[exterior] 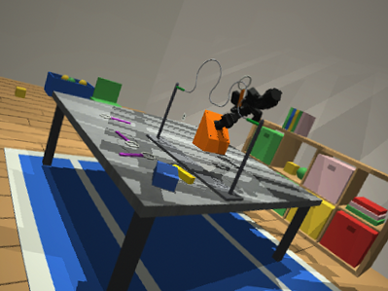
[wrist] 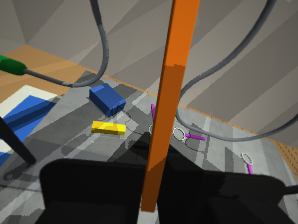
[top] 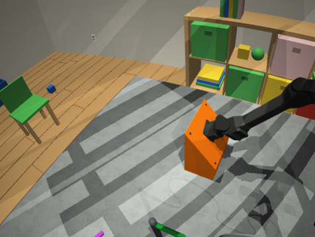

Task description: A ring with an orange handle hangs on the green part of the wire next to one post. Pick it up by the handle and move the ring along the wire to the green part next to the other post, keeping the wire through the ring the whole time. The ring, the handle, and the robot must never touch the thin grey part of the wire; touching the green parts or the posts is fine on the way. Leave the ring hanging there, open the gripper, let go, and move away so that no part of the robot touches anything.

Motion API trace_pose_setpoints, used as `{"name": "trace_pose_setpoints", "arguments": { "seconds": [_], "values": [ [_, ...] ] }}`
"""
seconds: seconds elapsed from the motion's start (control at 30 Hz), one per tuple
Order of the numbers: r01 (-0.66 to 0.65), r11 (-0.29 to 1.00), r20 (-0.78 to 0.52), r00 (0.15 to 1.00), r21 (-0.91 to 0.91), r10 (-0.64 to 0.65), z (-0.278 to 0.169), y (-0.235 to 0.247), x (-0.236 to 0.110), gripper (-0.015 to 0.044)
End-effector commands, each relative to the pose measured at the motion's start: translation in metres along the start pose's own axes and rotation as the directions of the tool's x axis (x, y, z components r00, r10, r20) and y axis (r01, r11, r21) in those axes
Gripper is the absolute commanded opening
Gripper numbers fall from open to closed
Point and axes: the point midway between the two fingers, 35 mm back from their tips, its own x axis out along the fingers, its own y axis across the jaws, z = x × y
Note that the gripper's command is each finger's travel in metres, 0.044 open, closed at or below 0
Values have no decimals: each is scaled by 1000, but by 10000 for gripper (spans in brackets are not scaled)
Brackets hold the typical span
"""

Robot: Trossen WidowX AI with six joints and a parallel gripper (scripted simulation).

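The orange handle [wrist: 170,100] [exterior: 241,95] stands upright between my fingers. My gripper [wrist: 150,136] [exterior: 239,105] is shut on its lower end, high above the table, between the two posts and nearer the right post [exterior: 244,159]. The ring on top of the handle is out of the wrist view and too small to make out in the exterior view. The thin grey wire [wrist: 102,42] [exterior: 208,65] curves past on both sides of the handle. One green part [wrist: 10,64] [exterior: 181,87] sits by the left post [exterior: 167,113], another green part [exterior: 255,121] by the right post.
The robot's orange base [top: 205,145] [exterior: 213,132] stands on the table behind the wire. A blue block [wrist: 106,99] [exterior: 166,176], a yellow block [wrist: 108,128] [exterior: 184,175] and several purple-handled rings [wrist: 187,135] lie on the table [exterior: 118,175]. A shelf [top: 231,40] stands behind.
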Motion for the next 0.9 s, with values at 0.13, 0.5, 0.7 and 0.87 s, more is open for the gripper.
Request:
{"name": "trace_pose_setpoints", "arguments": {
  "seconds": [0.13,0.5,0.7,0.87],
  "values": [
    [-82,986,9,997,143,82,-1,11,1,-150],
    [-203,918,53,979,340,196,3,27,0,-150],
    [-265,859,88,964,439,252,7,35,-1,-150],
    [-314,798,121,948,515,295,11,42,-3,-150]
  ]
}}
